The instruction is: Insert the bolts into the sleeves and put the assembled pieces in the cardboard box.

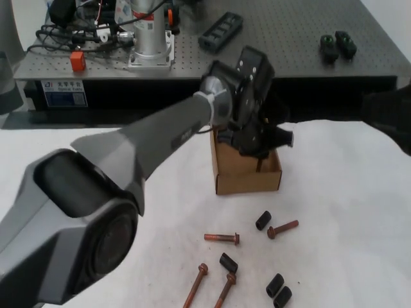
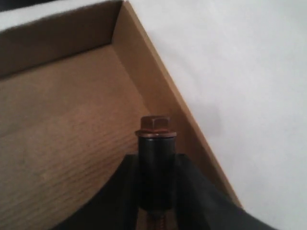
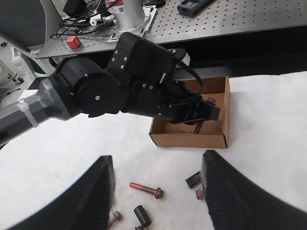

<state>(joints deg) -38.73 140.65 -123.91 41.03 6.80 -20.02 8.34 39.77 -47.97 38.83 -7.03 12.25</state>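
Lying open-topped on the white cloth [image 1: 347, 192], the box [image 1: 247, 183] sits straight below the left gripper [image 1: 260, 144], which is clamped on an assembled piece [image 2: 154, 163]: a black sleeve with a copper bolt through it. The piece's long axis runs across the fingers and points steeply down, shank first, at the box floor. It is inside the rim and close to one side wall, and whether it touches the floor I cannot tell. The drop looks ready, so the left arm probably only needs to let go.

The right gripper [image 3: 158, 160] hangs with its fingers spread and empty over the cloth in front of the box. Loose parts lie there: four bolts [image 1: 221, 238] and four sleeves [image 1: 263, 221], scattered and apart. Behind the cloth stands a perforated bench [image 1: 289, 32] with cables and a metal post.
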